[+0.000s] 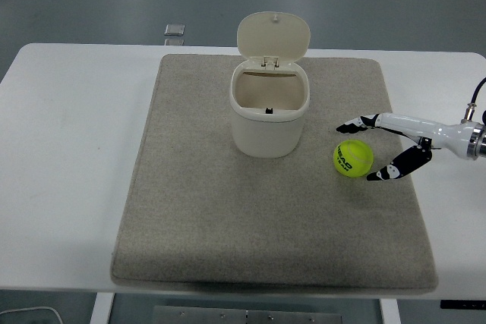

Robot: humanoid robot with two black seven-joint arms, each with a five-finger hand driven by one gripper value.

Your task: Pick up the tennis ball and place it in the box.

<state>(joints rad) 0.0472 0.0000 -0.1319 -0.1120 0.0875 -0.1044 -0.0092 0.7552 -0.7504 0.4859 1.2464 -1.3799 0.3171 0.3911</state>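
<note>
the tennis ball [353, 158] lies on the grey mat [228, 225], just to the right of the box [269, 115] and a little nearer the desk's front edge. the box is a cream tub standing upright with its hinged lid [273, 36] flipped up at the back, so its mouth is clear from above.

the right hand [386, 148] reaches in low from the right edge, its fingers [357, 124] spread and holding nothing. the upper fingers point past the ball's far side and the thumb [383, 174] sits on its near right side, so the ball lies between them at the open end of the hand. whether any tip touches the felt is too close to tell. the left hand is not in view.

the ball looks light, with a fuzzy felt cover that should grip well and a springy shell that gives slightly under pressure. it is round and free to roll, so a one-sided nudge would likely send it off across the mat. the best hold is probably across its widest part, fingers and thumb on opposite sides, closing evenly.

the mat is a flat, coarse-looking fabric that should slow a roll somewhat. it covers the middle of the white desk [68, 149]. beyond the desk is a grey-green floor, and a small square object [175, 31] sits at the desk's far edge.
</note>
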